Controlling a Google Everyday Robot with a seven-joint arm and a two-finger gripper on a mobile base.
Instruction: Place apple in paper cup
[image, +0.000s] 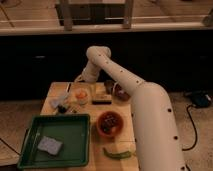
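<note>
My gripper (86, 84) hangs just beside the paper cup (80, 96); its grip state: cannot tell. The apple (80, 93) looks firm, smooth, light: grasp across its widest part.

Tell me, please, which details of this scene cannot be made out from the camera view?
- Gripper: at the table's far end beside the apple; the arm's wrist hides most of it.
- Paper cup: the apple appears to sit in it, but the rim is too blurred to confirm.
- Dark cup: partly hidden behind the arm.
</note>
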